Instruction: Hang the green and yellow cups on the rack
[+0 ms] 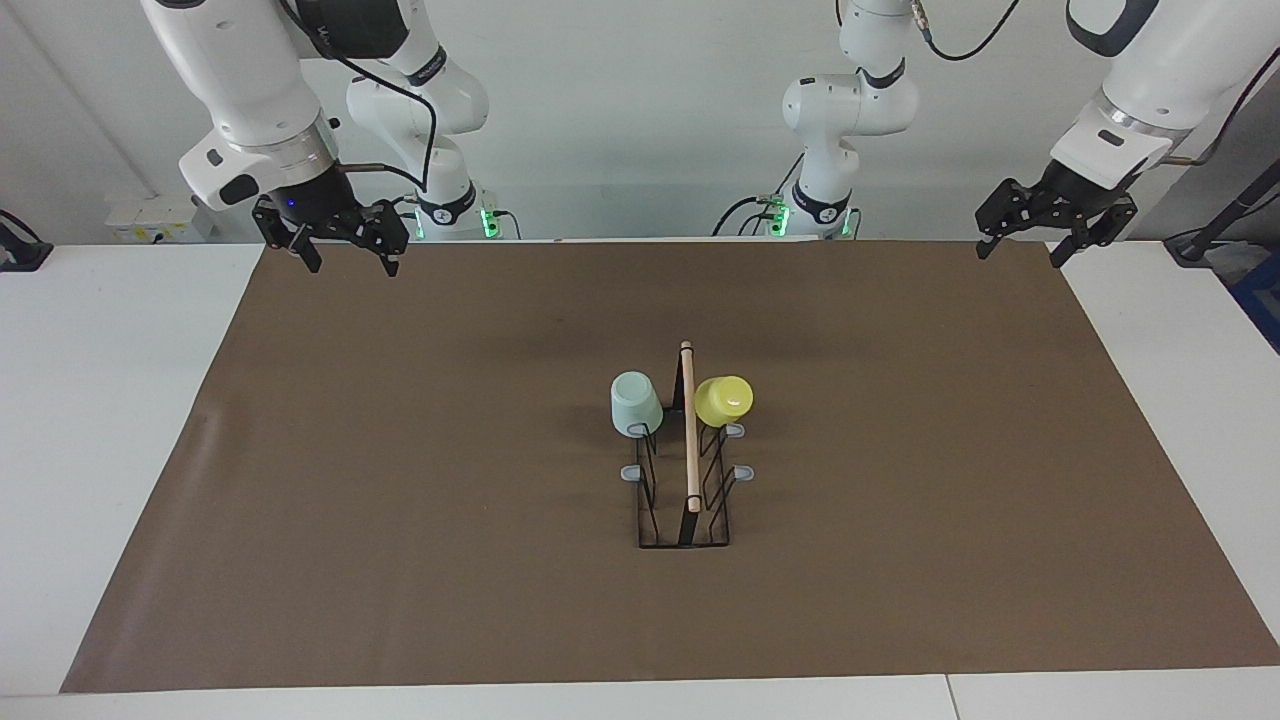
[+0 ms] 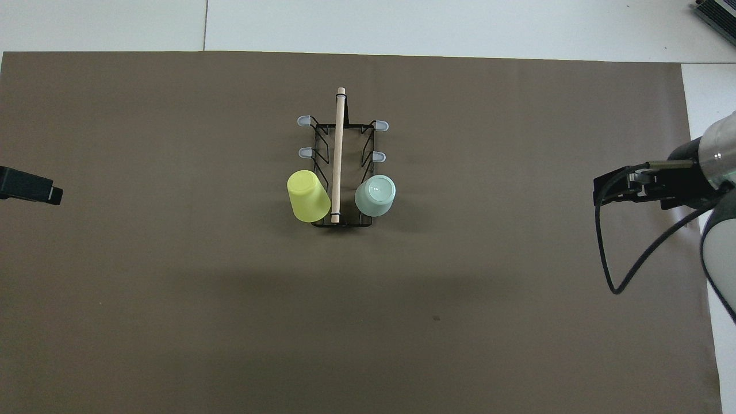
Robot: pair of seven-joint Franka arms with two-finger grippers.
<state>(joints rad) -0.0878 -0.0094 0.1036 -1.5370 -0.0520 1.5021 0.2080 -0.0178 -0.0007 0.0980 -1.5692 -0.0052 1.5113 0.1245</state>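
The black wire rack [image 1: 690, 440] with a wooden dowel on top stands at the middle of the brown mat; it also shows in the overhead view [image 2: 339, 149]. The mint green cup [image 1: 634, 402] [image 2: 375, 195] hangs upside down on the peg nearest the robots, on the side toward the right arm's end. The yellow cup [image 1: 722, 398] [image 2: 307, 196] hangs tilted on the matching peg toward the left arm's end. My right gripper [image 1: 348, 255] [image 2: 601, 190] is open and empty, raised over its end of the mat. My left gripper [image 1: 1022, 245] [image 2: 54, 195] is open and empty over its end.
The brown mat [image 1: 400, 500] covers most of the white table [image 1: 100, 400]. Two grey-tipped pegs on each side of the rack are bare, such as one [image 1: 630, 472] below the green cup. Black cables hang from the arms.
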